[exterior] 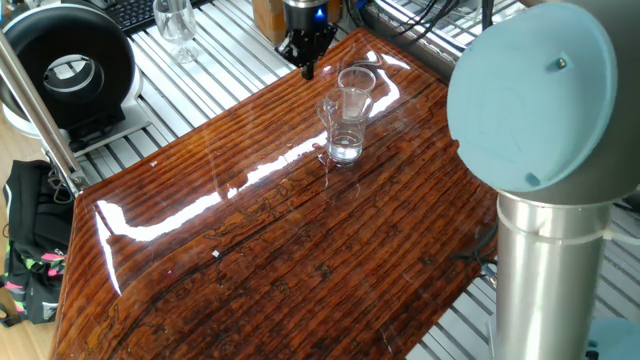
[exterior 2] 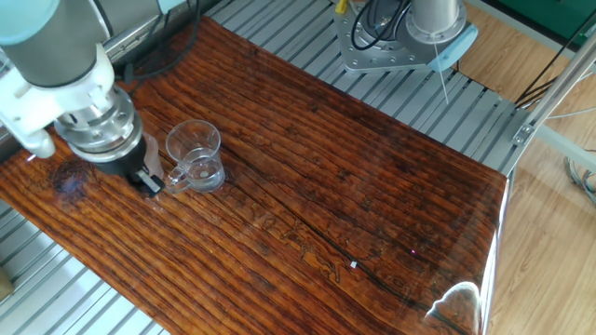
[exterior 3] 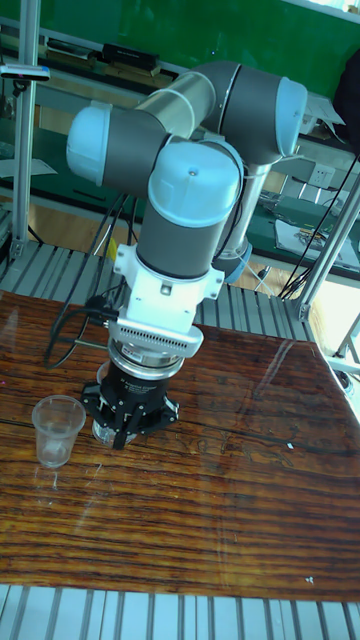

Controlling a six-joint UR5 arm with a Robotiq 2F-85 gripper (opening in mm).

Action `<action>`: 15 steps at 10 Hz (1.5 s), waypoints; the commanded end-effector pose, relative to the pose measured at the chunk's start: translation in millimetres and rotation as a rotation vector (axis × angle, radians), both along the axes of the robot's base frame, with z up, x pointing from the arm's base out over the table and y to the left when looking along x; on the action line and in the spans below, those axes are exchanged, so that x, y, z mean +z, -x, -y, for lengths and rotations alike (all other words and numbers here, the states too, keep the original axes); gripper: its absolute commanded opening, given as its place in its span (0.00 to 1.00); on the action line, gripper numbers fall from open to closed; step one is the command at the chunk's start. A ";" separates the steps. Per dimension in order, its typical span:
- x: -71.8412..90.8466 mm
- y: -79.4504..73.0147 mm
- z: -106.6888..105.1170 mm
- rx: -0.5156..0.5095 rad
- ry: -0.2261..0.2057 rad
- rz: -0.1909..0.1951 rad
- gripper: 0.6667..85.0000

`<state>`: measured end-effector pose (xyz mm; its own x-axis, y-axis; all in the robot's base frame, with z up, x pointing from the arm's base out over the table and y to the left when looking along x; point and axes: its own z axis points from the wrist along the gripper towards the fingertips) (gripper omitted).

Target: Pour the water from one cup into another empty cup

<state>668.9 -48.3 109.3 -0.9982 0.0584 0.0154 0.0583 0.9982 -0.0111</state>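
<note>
The clear tumbler (exterior: 346,125) (exterior 2: 196,154) stands upright on the wooden table (exterior: 300,250), with a little water (exterior: 346,150) (exterior 2: 207,175) at its bottom. The smaller cloudy cup (exterior: 357,80) (exterior 3: 57,428) stands upright close beside it and looks empty. In the other fixed view the arm hides this cup. My gripper (exterior: 307,66) (exterior 2: 149,180) (exterior 3: 122,436) hangs to the side of both cups, near the table edge, touching neither. Its dark fingers meet at a point with nothing held. In the tall fixed view it covers most of the tumbler.
A stemmed glass (exterior: 177,25) stands on the metal rack beyond the table, near a black round device (exterior: 68,70) and a cardboard box (exterior: 270,15). My arm's big grey joint (exterior: 530,100) fills the right foreground. The robot base (exterior 2: 410,37) is mounted past the far edge.
</note>
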 end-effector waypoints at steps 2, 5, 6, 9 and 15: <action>-8.4 3.9 -9.1 0.037 -0.035 0.007 0.51; -9.0 13.3 -1.1 0.018 -0.011 0.010 0.54; -12.0 26.5 0.9 0.017 -0.007 -0.015 0.53; -28.7 42.0 -3.4 0.013 -0.014 -0.004 0.53; -35.3 41.0 1.9 0.055 -0.002 -0.023 0.53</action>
<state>626.9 -51.1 76.9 -0.9992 0.0192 0.0349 0.0184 0.9996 -0.0230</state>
